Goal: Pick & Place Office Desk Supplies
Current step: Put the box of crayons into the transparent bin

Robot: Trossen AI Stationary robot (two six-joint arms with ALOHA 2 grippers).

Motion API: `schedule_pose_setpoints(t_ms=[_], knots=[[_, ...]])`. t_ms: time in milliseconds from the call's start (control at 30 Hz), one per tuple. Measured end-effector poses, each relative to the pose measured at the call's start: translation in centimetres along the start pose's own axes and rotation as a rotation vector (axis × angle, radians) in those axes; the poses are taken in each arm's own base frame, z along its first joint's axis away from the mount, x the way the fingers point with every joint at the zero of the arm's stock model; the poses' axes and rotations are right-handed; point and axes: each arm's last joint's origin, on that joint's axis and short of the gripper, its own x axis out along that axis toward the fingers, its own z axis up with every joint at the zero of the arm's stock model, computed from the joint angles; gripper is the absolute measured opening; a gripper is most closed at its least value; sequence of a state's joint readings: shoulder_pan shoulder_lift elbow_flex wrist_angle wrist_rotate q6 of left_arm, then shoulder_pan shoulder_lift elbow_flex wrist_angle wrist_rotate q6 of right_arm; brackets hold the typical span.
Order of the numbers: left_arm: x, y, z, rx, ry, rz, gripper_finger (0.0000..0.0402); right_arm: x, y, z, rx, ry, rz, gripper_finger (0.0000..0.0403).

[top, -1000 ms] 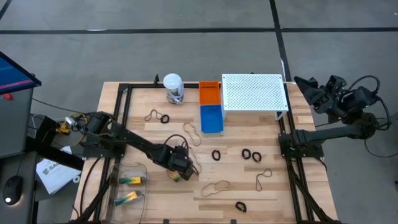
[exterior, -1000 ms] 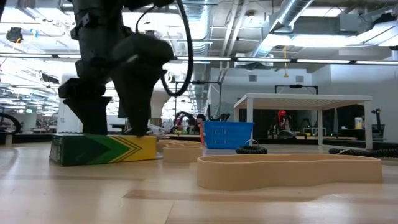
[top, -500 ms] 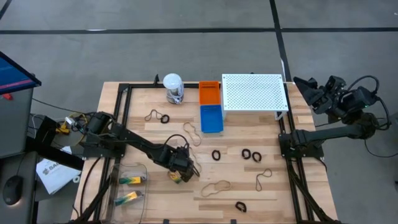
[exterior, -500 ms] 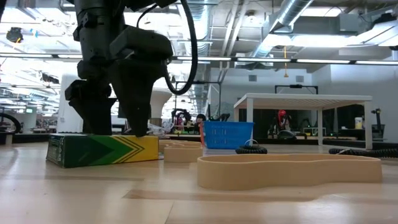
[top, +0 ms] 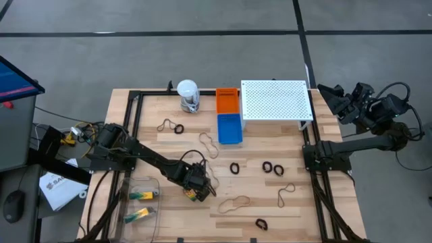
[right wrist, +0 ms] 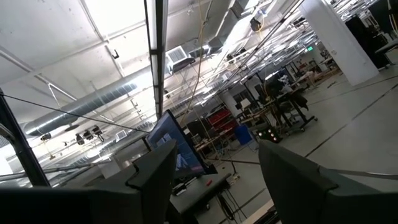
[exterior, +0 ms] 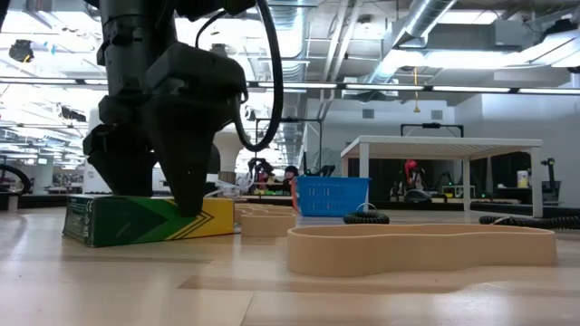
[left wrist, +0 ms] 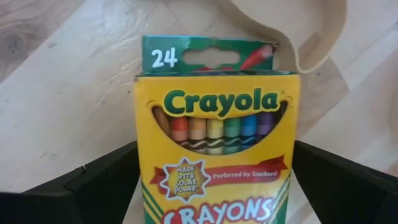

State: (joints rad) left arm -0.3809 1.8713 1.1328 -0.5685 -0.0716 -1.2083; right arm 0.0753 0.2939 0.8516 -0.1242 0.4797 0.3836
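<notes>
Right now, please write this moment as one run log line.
left tool: down around crayon box, fingers beside it | right tool: parked off table, open | box on table

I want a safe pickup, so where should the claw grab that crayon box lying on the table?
Grip the crayon box across its two long narrow edges, coming from straight above. It lies flat on the table, and the left claw already straddles it that way.

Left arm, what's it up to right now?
The left end effector is down on the table over a crayon box, with one finger on each side of it. The box sits flat on the wood beside a rubber band. It isn't gripped yet. The right end effector waits raised off the table's far right corner, open.
</notes>
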Motion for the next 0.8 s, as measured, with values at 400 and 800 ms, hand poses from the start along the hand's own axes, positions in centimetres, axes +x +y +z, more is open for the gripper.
schedule_pose_setpoints(t_ms=[400, 800], knots=[[0.0, 0.2, 0.0, 0.0, 0.0, 0.021, 0.0311, 0.0, 0.0, 0.0, -0.001, -0.002, -0.011, 0.0224], [-1.7, 1.1, -0.2, 0.026, 0.024, 0.067, 0.0306, 0.0, -0.1, 0.0, -0.002, -0.004, -0.016, 0.0224]])
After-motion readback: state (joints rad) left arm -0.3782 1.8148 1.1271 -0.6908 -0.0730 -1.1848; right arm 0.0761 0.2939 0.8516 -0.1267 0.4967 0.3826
